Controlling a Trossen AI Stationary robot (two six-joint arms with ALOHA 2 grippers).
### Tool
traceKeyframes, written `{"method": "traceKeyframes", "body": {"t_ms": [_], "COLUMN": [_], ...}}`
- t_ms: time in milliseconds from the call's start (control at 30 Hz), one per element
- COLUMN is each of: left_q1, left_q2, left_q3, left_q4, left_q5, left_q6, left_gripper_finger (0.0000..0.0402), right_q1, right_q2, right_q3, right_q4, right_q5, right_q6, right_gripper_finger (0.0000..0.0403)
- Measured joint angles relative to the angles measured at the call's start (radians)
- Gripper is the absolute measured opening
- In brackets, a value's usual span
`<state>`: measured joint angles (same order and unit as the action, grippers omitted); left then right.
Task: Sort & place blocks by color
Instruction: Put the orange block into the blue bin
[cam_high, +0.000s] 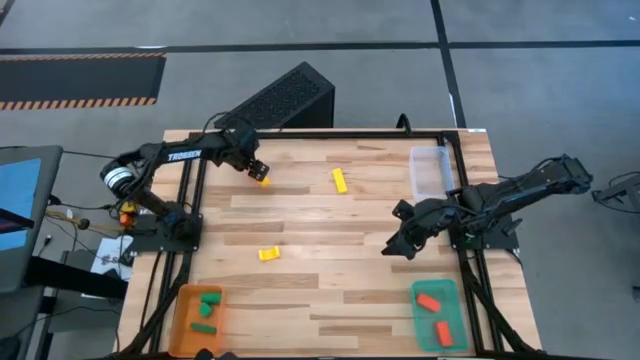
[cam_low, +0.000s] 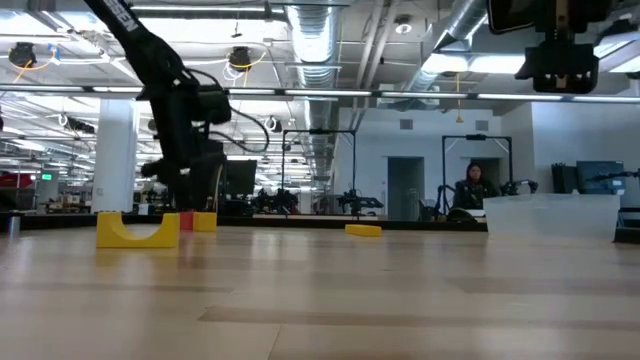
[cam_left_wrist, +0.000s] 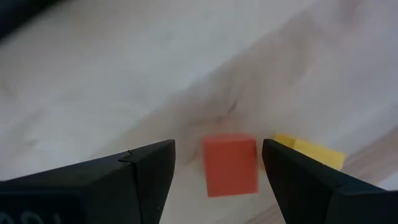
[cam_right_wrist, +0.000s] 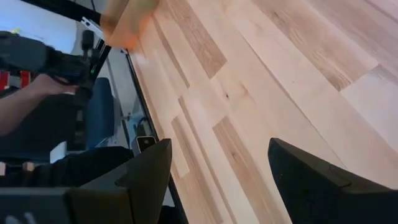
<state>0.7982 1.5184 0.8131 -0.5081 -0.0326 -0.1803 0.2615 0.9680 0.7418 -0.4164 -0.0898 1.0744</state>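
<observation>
My left gripper (cam_high: 256, 170) is near the table's far left and is open, pointing down. In the left wrist view a small red block (cam_left_wrist: 230, 165) lies on the table between its two fingers, with a gap on each side. A yellow block (cam_left_wrist: 311, 152) lies just outside one finger. The low view shows the red block (cam_low: 187, 222) and the yellow block (cam_low: 205, 221) side by side under that gripper. A yellow bar (cam_high: 340, 180) and a yellow arch block (cam_high: 268, 254) lie apart on the wood. My right gripper (cam_high: 400, 246) hangs open over the table's right half, touching nothing.
An orange tray (cam_high: 198, 308) at the near left corner holds green blocks. A teal tray (cam_high: 438, 315) at the near right holds red blocks. A clear tray (cam_high: 430, 170) stands at the far right. Bare wood lies across the middle. A person (cam_low: 475, 186) sits far behind the table.
</observation>
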Motion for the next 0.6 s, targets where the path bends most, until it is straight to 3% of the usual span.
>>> {"method": "traceKeyframes", "body": {"t_ms": [167,267,367,500,600], "left_q1": [-0.001,-0.015,-0.015,-0.015,-0.015], "left_q2": [0.093,0.106,0.104,0.101,0.095], "left_q3": [0.000,0.007,0.007,0.008,0.009], "left_q4": [0.001,-0.004,0.002,0.006,0.001], "left_q5": [0.038,-0.003,-0.001,0.011,0.052], "left_q6": [0.002,0.004,0.004,0.011,-0.003], "left_gripper_finger": [0.0226,0.0218,0.0184,0.0105,0.0097], "right_q1": [-0.028,-0.041,-0.056,-0.088,-0.127], "right_q2": [0.000,0.000,0.000,0.000,0.000], "right_q3": [0.000,0.000,0.000,0.000,0.000], "right_q4": [0.000,0.000,-0.001,0.000,0.001], "right_q5": [-0.017,-0.018,-0.019,-0.019,-0.023], "right_q6": [0.002,0.002,-0.005,-0.032,-0.036], "right_gripper_finger": [0.0286,0.0286,0.0286,0.0286,0.0286]}}
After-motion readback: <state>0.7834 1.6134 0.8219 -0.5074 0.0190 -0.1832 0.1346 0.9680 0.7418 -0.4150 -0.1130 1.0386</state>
